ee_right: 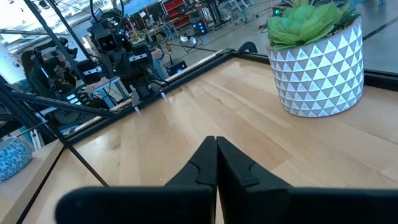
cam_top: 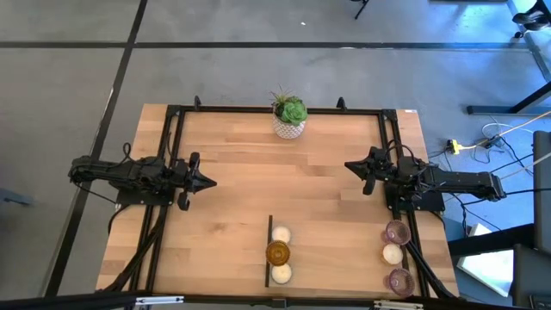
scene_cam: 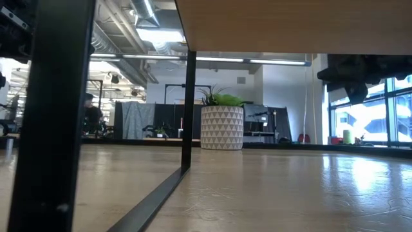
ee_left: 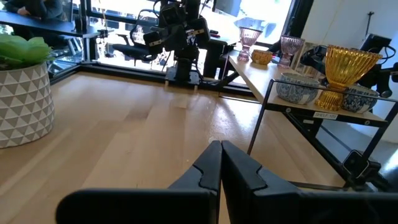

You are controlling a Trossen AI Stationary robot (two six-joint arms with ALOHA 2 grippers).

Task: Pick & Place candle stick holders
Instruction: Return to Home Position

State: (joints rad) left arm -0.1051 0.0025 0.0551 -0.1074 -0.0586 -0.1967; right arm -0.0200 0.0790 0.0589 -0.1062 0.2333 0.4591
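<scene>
Both arms are held up at the sides of the table (cam_top: 232,155), pointing inward at each other. The left gripper (cam_top: 209,182) is over the left half of the wood and the right gripper (cam_top: 349,166) over the right half, well apart. In each wrist view the two dark fingers (ee_left: 208,167) are pressed tip to tip with no gap, and each claw holds nothing. We find the candle stick holders in two short rows near the table's front edge. Near the middle, the amber holder (cam_top: 277,253) stands between two cream holders (cam_top: 281,234), just beside a thin black post. By the right arm's base, another cream holder (cam_top: 392,253) stands between the two mauve holders (cam_top: 396,232). The left wrist view shows the amber holder and its pale neighbours on a raised shelf (ee_left: 256,73). The far three seem to share that board, though we cannot be sure. The white patterned pot (cam_top: 289,127) with its green plant stands at the back edge, far from both rows.
</scene>
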